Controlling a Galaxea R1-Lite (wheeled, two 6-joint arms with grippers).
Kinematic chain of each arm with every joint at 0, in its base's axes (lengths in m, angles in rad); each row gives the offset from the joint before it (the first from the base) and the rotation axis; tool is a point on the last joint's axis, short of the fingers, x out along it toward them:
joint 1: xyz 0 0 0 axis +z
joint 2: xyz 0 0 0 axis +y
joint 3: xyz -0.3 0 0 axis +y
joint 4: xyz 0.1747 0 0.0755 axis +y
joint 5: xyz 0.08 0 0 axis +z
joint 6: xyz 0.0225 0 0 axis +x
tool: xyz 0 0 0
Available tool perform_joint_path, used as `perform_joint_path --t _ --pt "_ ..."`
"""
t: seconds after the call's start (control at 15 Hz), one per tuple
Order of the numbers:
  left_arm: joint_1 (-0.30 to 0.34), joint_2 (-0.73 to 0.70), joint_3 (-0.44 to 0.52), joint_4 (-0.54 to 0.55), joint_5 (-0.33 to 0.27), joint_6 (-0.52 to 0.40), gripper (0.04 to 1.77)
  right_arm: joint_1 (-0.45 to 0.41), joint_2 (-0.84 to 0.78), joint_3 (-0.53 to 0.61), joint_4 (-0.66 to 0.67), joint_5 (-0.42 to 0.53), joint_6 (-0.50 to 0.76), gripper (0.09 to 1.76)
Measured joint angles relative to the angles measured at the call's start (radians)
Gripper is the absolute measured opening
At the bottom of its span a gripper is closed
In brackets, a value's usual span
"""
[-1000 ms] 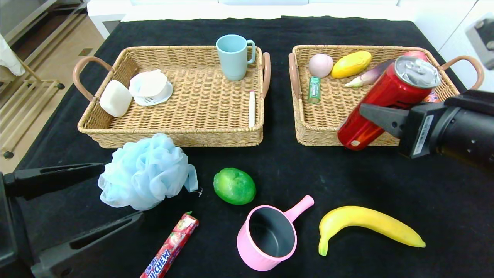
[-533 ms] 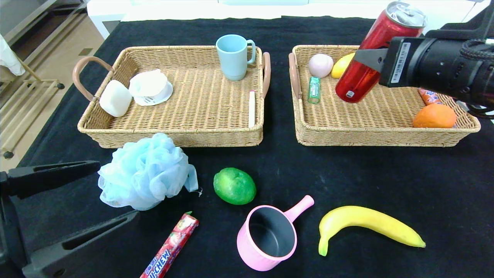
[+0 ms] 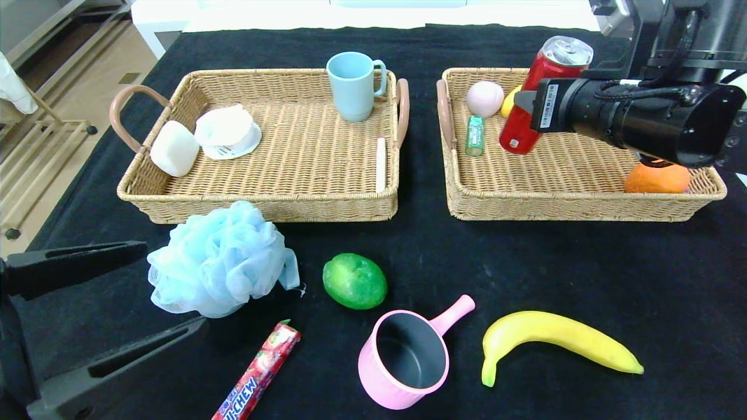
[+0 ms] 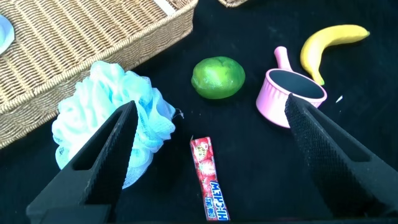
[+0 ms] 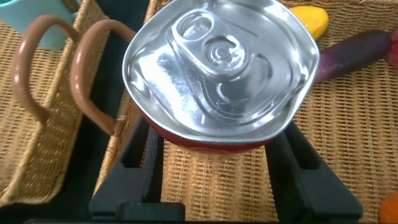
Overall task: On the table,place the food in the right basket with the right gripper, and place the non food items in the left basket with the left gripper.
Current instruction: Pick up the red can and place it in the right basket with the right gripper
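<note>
My right gripper (image 3: 528,102) is shut on a red drink can (image 3: 540,96), held tilted above the left part of the right basket (image 3: 578,207). The can's silver top (image 5: 214,65) fills the right wrist view, with the jaws pressed on both sides. My left gripper (image 3: 105,315) is open at the near left, over the table beside a light blue bath pouf (image 3: 219,259). The pouf (image 4: 106,121), a green fruit (image 4: 217,78), a red Hi-Chew candy stick (image 4: 209,180) and a pink pot (image 4: 289,96) show between its fingers (image 4: 106,155).
The left basket (image 3: 262,207) holds a white block, a white lid, a blue mug (image 3: 353,84) and a stick. The right basket holds a pink egg-like item, a small green tube, a yellow item and an orange (image 3: 656,178). A banana (image 3: 557,341) lies at the near right.
My right gripper carried the red can from the basket's front edge and back over the basket, then left, at about the same height. The left gripper has barely moved.
</note>
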Motion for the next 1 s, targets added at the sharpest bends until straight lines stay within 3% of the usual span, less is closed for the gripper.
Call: perform_joint_path --t 0.8,1.0 --pt "-0.003 0.001 0.004 0.0 -0.002 0.009 1.72 -0.039 0.151 -0.128 -0.024 0.004 0.001 1.0" --pt "-0.003 0.001 0.004 0.0 -0.003 0.009 1.72 -0.05 0.154 -0.132 -0.028 0.004 -0.001 1.22"
